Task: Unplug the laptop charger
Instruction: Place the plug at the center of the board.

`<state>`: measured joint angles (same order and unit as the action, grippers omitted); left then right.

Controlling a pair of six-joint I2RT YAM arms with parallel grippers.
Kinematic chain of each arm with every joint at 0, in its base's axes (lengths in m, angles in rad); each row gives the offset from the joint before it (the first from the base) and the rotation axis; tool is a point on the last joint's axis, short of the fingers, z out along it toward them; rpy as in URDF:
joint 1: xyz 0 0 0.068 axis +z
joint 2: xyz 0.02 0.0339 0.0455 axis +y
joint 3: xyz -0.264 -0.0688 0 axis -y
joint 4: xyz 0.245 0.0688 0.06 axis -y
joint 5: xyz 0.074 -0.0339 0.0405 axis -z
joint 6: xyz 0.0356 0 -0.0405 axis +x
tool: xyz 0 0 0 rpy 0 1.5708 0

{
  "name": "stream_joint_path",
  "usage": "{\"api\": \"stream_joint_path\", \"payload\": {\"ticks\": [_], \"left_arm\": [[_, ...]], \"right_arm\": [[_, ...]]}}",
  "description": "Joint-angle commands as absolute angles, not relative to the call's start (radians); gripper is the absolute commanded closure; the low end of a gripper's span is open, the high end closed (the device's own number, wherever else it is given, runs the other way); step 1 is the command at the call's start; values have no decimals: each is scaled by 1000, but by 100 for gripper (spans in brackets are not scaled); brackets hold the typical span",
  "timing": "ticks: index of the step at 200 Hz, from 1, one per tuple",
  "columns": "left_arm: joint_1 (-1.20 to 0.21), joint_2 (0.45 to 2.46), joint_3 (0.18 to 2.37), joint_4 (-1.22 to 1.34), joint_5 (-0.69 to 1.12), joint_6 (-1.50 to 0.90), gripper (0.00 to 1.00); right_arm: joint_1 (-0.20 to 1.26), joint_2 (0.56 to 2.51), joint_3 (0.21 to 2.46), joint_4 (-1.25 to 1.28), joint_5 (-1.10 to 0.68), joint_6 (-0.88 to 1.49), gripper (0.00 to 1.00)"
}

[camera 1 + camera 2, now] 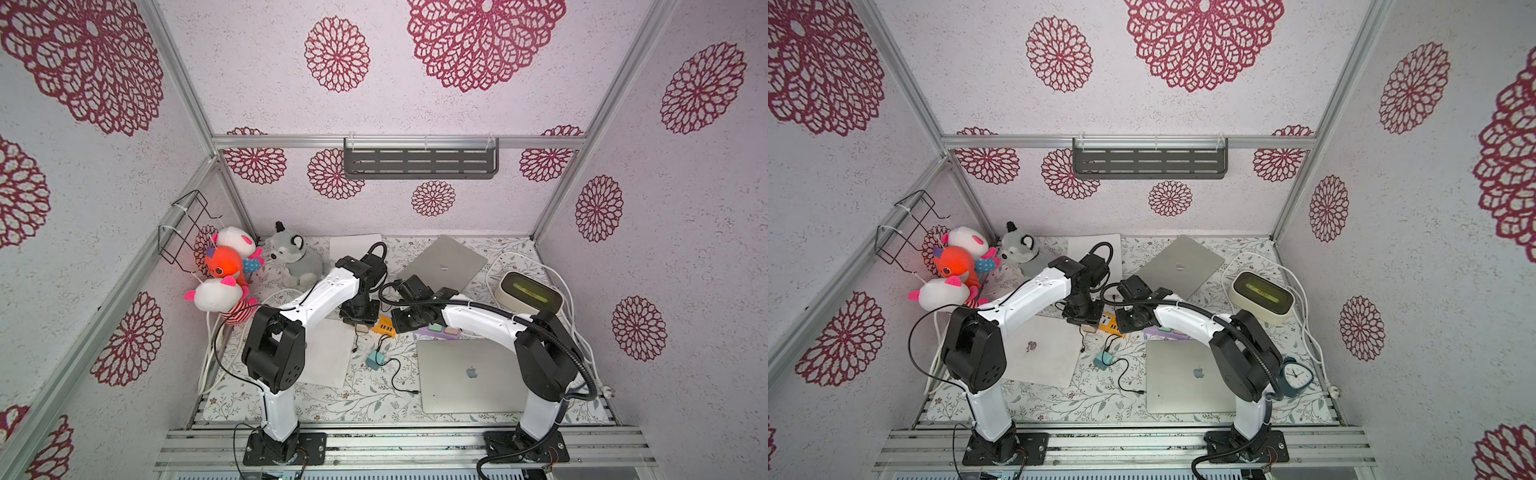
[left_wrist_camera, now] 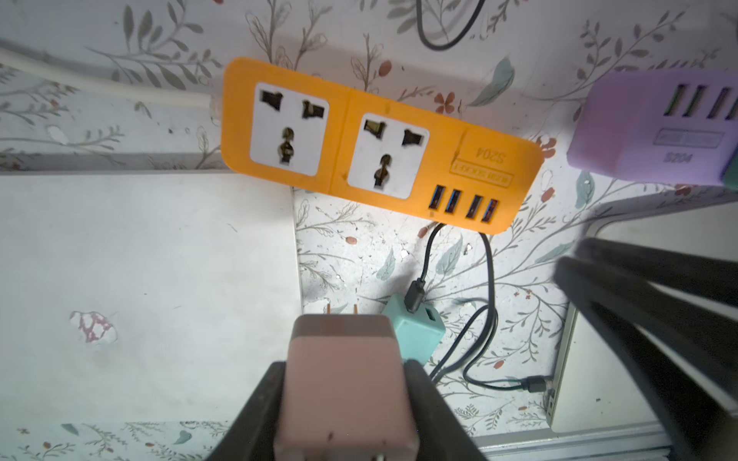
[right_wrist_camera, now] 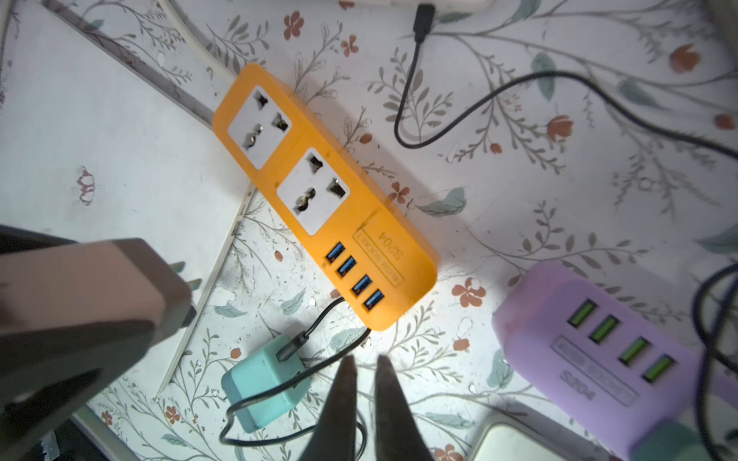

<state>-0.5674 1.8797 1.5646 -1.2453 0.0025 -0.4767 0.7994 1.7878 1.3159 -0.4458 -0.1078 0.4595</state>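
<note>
The laptop charger is a pink block with bare prongs, and my left gripper is shut on its sides. It hangs clear of the orange power strip, whose two sockets are empty. In the right wrist view the charger is beside the strip, prongs in the air. In a top view the left gripper sits just left of the strip. My right gripper is slightly open and holds nothing. It hovers over the mat between a teal charger and a purple strip.
A black cable runs from the teal charger to the silver laptop at the front right. A white laptop lies under my left arm and another laptop behind. A cream box and plush toys flank the mat.
</note>
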Motion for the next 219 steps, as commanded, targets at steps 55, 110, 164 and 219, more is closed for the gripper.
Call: {"api": "stream_joint_path", "payload": {"ticks": [55, 110, 164, 219], "left_arm": [[-597, 1938, 1548, -1285, 37, -488, 67], [-603, 1814, 1348, -1009, -29, -538, 65], [-615, 1741, 1167, -758, -42, -543, 65], [-631, 1705, 1015, -583, -32, -572, 56]], "right_arm": [[783, 1638, 1281, -505, -25, 440, 85], [770, 1614, 1278, -524, -24, 433, 85], [770, 1586, 1256, -535, -22, 428, 85], [768, 1521, 1204, -553, 0, 439, 84]]}}
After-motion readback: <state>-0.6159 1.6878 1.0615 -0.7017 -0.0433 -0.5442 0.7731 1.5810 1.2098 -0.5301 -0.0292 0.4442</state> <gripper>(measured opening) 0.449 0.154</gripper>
